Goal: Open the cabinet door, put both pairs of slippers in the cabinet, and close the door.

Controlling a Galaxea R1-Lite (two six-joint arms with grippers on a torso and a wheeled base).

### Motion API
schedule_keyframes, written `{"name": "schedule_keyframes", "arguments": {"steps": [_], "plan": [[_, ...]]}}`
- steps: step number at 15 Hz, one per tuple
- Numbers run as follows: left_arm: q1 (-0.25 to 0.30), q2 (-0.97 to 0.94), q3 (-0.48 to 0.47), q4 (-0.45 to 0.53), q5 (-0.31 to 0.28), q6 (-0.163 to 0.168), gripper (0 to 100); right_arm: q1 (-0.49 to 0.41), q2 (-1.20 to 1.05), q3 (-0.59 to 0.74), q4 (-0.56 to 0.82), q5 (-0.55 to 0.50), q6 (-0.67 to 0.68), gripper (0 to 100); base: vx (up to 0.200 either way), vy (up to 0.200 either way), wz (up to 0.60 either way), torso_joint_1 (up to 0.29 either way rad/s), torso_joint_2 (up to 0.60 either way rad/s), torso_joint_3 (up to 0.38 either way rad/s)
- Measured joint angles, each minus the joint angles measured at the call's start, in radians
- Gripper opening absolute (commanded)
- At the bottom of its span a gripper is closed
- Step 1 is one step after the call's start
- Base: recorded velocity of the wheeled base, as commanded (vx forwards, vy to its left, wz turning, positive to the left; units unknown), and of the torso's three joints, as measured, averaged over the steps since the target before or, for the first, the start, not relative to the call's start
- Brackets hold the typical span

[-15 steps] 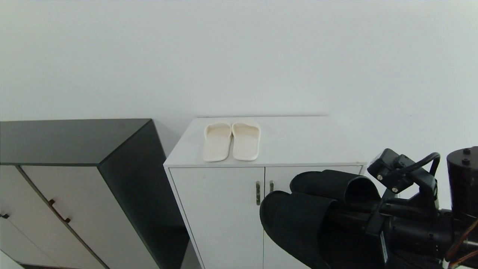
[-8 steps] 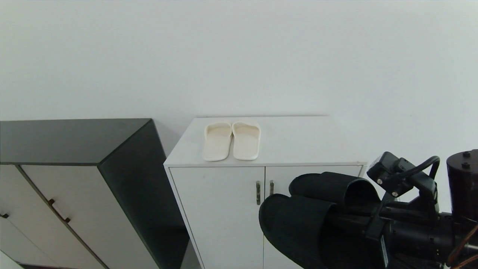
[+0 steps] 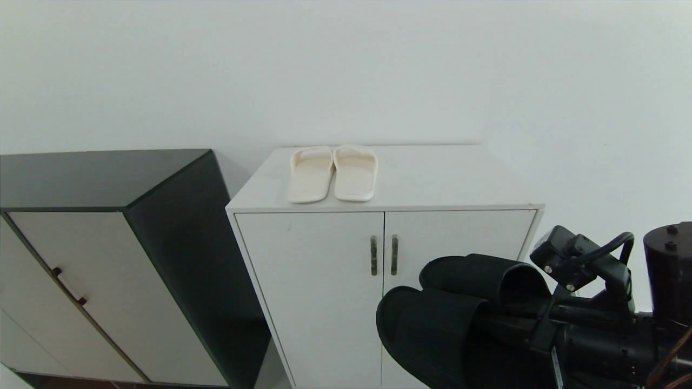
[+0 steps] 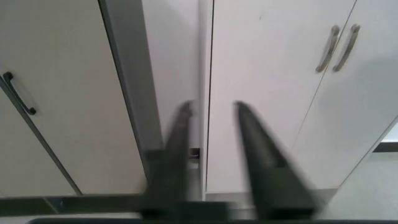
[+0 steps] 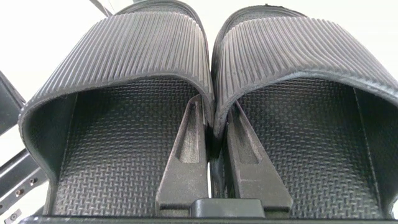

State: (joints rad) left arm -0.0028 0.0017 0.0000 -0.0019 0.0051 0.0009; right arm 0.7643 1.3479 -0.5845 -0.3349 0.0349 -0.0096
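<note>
The white cabinet (image 3: 313,302) stands against the wall with both doors closed, its two handles (image 3: 383,255) side by side at the middle. A cream pair of slippers (image 3: 331,174) lies on its top, toward the left. Low in front of the right door, a black pair of slippers (image 3: 459,308) hangs toes forward. My right gripper (image 5: 214,107) is shut on the two touching inner edges of the black slippers (image 5: 149,81). My left gripper (image 4: 211,107) is open and holds nothing. It faces the left edge of the white cabinet (image 4: 261,93), whose handles (image 4: 339,47) lie farther off.
A dark cabinet (image 3: 178,243) with pale doors and black handles stands close on the white cabinet's left, a narrow gap (image 4: 199,74) between them. A plain white wall runs behind both. Open room lies to the right of the white cabinet.
The head camera has moved: the cabinets now sit higher in the picture and look a little larger. The right gripper still holds the black slippers, which dipped slightly.
</note>
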Motion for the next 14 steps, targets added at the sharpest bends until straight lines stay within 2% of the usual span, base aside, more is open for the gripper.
{"name": "schedule_keyframes", "arguments": {"steps": [4,6,7,11,12,14], "plan": [[0.0,0.0,0.0,0.0,-0.001,0.002,100,0.017,-0.005,0.013,-0.01,0.0,-0.02,0,0.0,0.0,0.0,-0.187,0.51,0.32],[0.0,0.0,0.0,0.001,-0.027,0.046,100,0.019,-0.007,0.02,-0.017,-0.001,-0.021,0,0.0,0.0,0.0,-0.171,0.49,0.32],[0.0,0.0,0.0,0.001,-0.036,0.055,100,0.019,-0.008,0.021,-0.018,-0.001,-0.021,0,0.0,0.0,0.0,-0.154,0.49,0.32],[0.0,0.002,0.0,0.002,-0.038,0.038,100,0.019,-0.008,0.023,-0.018,-0.001,-0.019,0,0.0,0.0,0.0,-0.137,0.46,0.332],[0.0,0.001,0.0,-0.002,-0.038,0.04,100,0.019,-0.007,0.023,-0.018,-0.001,-0.018,0,0.0,0.0,0.0,-0.105,0.45,0.344],[0.001,0.0,0.0,-0.006,-0.009,0.063,100,0.019,-0.007,0.023,-0.018,-0.001,-0.019,0,0.0,0.0,0.0,-0.095,0.45,0.349]]}}
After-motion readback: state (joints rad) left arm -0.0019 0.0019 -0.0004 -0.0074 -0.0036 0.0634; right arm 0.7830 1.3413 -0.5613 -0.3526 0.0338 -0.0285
